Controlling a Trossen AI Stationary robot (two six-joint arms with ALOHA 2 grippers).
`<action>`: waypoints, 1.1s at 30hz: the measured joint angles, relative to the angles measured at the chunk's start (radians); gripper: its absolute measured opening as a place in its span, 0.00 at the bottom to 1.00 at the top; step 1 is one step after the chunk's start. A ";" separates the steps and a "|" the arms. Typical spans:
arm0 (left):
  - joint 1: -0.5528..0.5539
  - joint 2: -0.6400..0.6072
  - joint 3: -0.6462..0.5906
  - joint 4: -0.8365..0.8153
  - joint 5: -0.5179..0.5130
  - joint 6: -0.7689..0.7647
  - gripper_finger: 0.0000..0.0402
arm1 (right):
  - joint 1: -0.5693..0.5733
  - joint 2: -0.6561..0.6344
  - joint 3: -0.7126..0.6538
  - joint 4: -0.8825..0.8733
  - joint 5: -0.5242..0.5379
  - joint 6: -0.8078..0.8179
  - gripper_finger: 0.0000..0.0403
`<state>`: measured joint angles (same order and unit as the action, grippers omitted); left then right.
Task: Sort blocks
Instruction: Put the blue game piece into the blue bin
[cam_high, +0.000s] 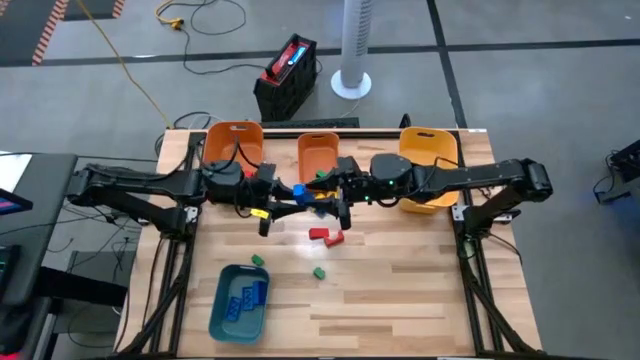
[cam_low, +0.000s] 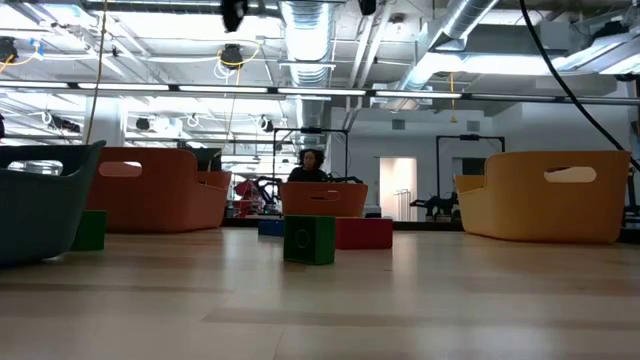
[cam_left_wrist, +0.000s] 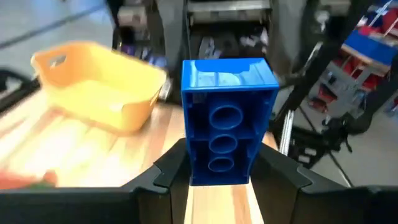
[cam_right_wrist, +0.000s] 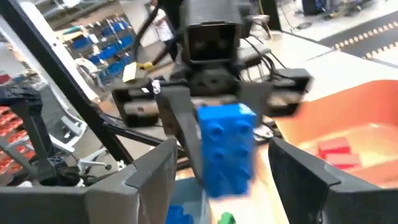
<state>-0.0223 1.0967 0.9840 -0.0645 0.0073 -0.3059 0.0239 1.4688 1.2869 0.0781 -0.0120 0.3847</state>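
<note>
The blue block (cam_left_wrist: 229, 121) is clamped between the fingers of the left gripper (cam_left_wrist: 227, 177), held above the middle of the table in front of the centre orange bin (cam_high: 318, 152). In the left wrist view its hollow underside with three round tubes faces the camera and its long axis stands upright, across the fingers, studs turned away. The right wrist view shows its studded face (cam_right_wrist: 227, 149) and the left arm's wrist behind it.

From left to right: the teal bin (cam_high: 238, 301) near the front left holds several blue blocks (cam_high: 247, 293). A large orange bin (cam_high: 233, 148) stands at the back left; it holds at least one red block. The centre orange bin looks empty. The yellow bin (cam_high: 430, 165) sits at the back right, partly under the right arm.

The wooden table (cam_high: 400, 290) carries loose pieces: a green block (cam_high: 258, 260) beside the teal bin, another green block (cam_high: 320, 271) further right, and a red block (cam_high: 325, 236) near the middle. The floor around is grey, with a black-and-red case (cam_high: 287, 72) and a white fan base (cam_high: 352, 80) behind the table. The low view shows a person (cam_low: 311, 165) in the room beyond.

The right gripper (cam_right_wrist: 217, 180) hovers just beside the held block, fingers apart on either side of it.
</note>
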 joint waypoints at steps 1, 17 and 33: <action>0.000 -0.025 0.000 -0.054 0.022 -0.017 0.33 | -0.002 -0.009 0.000 -0.017 0.000 0.000 0.64; -0.380 -0.252 -0.007 -0.768 0.222 -0.693 0.34 | -0.113 0.005 0.000 -0.508 0.070 0.057 0.65; -0.587 -0.041 -0.325 -0.465 0.131 -0.846 0.34 | -0.101 0.158 0.000 -0.414 -0.072 0.085 0.65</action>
<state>-0.6093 1.0557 0.6586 -0.5291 0.1379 -1.1522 -0.0769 1.6264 1.2873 -0.3354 -0.0841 0.4697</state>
